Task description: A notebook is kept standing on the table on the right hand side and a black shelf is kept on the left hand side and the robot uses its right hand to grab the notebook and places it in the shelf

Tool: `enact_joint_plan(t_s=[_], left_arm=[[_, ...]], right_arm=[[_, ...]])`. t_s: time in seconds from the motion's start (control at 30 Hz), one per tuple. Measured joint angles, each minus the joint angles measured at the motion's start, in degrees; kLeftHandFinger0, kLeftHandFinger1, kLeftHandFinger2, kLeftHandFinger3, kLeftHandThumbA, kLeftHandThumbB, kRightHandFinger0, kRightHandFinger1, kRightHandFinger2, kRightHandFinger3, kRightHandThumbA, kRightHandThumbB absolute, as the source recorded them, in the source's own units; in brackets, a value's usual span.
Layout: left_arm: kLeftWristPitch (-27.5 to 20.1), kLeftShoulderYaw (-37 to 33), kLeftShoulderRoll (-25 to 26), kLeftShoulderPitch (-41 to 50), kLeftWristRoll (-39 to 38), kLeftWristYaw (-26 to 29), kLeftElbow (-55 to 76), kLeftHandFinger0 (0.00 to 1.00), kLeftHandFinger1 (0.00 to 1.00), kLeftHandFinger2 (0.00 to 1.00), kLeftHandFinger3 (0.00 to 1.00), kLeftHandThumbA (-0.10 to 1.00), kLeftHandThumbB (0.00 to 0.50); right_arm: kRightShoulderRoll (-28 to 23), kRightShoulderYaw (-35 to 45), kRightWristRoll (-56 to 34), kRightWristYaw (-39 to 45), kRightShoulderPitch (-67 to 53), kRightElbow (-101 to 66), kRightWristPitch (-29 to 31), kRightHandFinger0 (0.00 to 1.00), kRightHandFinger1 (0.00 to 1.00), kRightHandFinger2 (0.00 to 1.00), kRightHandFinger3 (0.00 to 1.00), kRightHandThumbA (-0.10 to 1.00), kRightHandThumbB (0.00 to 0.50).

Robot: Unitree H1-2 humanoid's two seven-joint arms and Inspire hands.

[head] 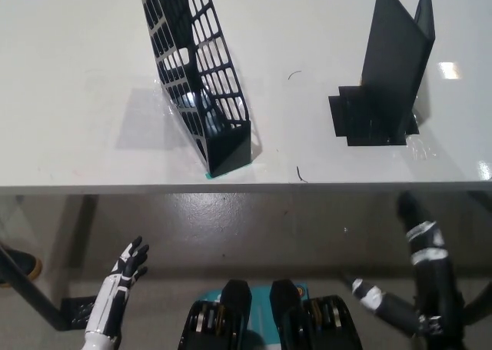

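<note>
Standing notebook [392,65] far above right hand [419,238]

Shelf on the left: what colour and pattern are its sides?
Black, with an open grid of rectangular holes. The shelf shows only in the head view.

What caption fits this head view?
Black notebook stands right, black lattice shelf left; both hands wait below the white table.

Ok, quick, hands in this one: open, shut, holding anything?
Left hand: open, fingers spread, holding nothing, below the table edge.
Right hand: open, finger and thumb spread apart, holding nothing visible.
</note>
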State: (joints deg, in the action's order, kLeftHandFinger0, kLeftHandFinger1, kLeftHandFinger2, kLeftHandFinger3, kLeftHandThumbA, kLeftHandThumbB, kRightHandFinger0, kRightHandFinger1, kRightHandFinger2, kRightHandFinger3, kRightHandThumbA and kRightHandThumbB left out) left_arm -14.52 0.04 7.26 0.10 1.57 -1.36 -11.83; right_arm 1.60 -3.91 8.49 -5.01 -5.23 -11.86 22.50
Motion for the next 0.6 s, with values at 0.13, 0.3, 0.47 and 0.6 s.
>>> enact_joint_plan(t_s=[0.13, 0.3, 0.47, 0.6], left_arm=[[-0.04, -0.51, -0.13, 0.42, 0.17, -0.21, 1.10, 1.00, 1.00, 1.00, 1.00, 1.00, 0.147], [-0.04, -1.10, -0.15, 0.48, 0.33, -0.77, 1.88, 1.00, 1.00, 1.00, 1.00, 1.00, 0.145], [-0.04, -1.49, -0.16, 0.48, 0.43, -1.21, 1.89, 1.00, 1.00, 1.00, 1.00, 1.00, 0.152], [-0.04, -1.60, -0.16, 0.46, 0.60, -1.39, 1.88, 1.00, 1.00, 1.00, 1.00, 1.00, 0.142]], right_arm=[[0.84, 3.72, 1.55, -1.31, 3.76, -1.96, 0.02, 1.00, 1.00, 1.00, 1.00, 1.00, 0.213], [0.71, 8.14, 1.93, -2.75, 9.00, -2.24, -0.35, 1.00, 1.00, 1.00, 1.00, 1.00, 0.250], [0.65, 11.27, 2.24, -3.97, 13.56, -2.18, -2.28, 1.00, 1.00, 1.00, 1.00, 1.00, 0.303], [0.56, 12.58, 2.36, -4.65, 17.09, -1.54, -4.08, 1.00, 1.00, 1.00, 1.00, 1.00, 0.316]])
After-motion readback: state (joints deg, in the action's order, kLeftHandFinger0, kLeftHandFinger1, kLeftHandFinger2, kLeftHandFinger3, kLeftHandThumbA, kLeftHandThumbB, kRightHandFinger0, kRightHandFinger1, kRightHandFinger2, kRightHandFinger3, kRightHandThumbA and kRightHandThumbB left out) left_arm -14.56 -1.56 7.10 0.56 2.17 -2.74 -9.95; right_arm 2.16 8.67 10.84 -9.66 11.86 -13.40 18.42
